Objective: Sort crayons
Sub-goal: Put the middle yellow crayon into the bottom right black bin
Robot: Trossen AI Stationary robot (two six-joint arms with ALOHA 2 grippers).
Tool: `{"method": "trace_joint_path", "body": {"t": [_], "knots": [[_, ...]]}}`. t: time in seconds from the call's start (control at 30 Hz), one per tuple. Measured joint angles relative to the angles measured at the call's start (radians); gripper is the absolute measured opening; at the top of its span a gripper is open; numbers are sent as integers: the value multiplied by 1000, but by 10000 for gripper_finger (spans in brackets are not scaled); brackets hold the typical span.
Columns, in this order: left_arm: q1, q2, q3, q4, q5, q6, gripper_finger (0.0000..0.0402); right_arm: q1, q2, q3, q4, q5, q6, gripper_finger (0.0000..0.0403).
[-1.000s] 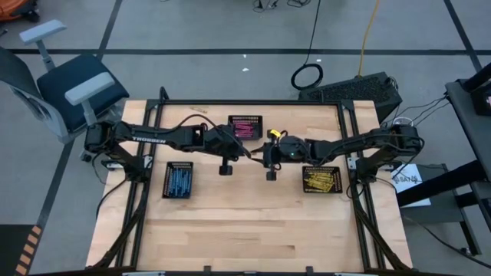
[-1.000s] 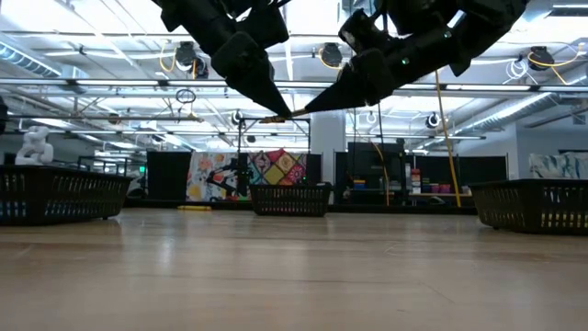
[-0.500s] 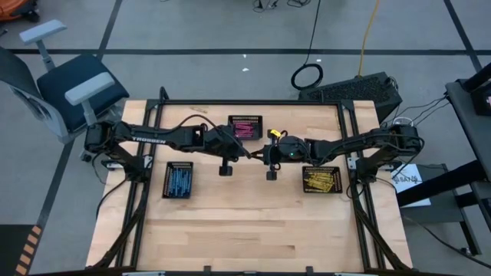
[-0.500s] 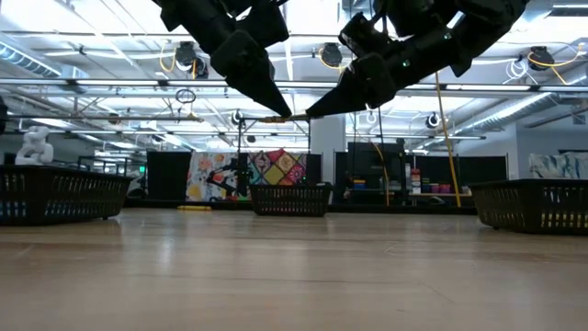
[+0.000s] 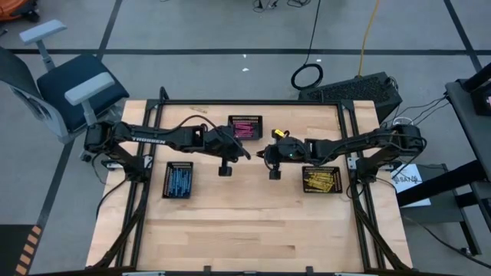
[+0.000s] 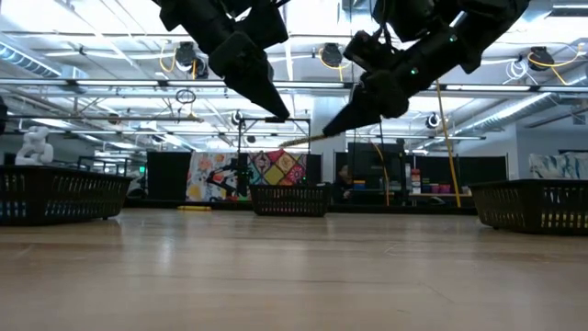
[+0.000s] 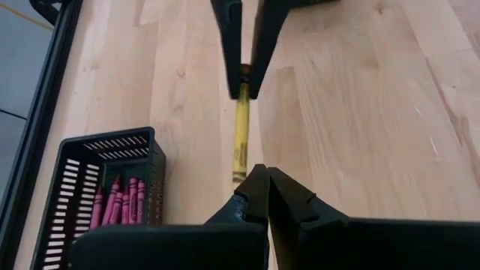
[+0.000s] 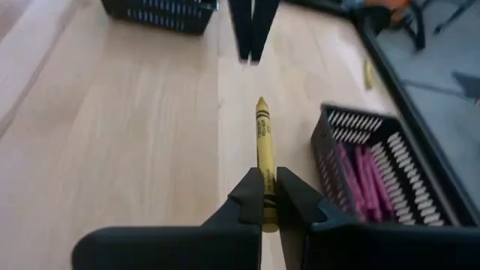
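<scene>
With your right gripper (image 8: pixel 270 196) clamped on the yellow crayon (image 8: pixel 262 142) above mid-table, the handover looks complete (left gripper (image 7: pixel 259 180) shut, empty); next, carry it to the yellow basket (image 5: pixel 321 179) on your right.

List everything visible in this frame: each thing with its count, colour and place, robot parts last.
Table: one, light wood, under both arms.
Baskets: three, black mesh; pink basket at the far middle, blue basket on the left, yellow basket on the right.
Pink crayons: many, in the far middle basket.
Blue crayons: many, in the left basket.
Yellow crayons: many, in the right basket.
Held yellow crayon: one, in the air over the table's middle.
Office chair: one, grey and dark, off the table's far left corner.
Left gripper: shut, empty, facing the crayon's tip.
Right gripper: shut on the held yellow crayon.
</scene>
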Motion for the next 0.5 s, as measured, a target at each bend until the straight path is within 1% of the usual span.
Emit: {"method": "trace_joint_path", "body": {"t": [0.1, 0.17, 0.3, 0.37, 0.5], "knots": [[9, 0, 0, -8, -5, 0, 4, 14, -21, 0, -99, 2, 34, 1], [17, 0, 0, -21, -33, 0, 4, 31, -51, 0, -193, 3, 62, 1], [23, 0, 0, -45, -56, 0, 4, 97, -181, 0, -505, 4, 195, 0], [23, 0, 0, -46, -56, 0, 4, 149, -270, 0, -672, 17, 333, 0], [23, 0, 0, -21, -56, 1, 5, 290, -460, 0, -958, 18, 719, 0]]}}
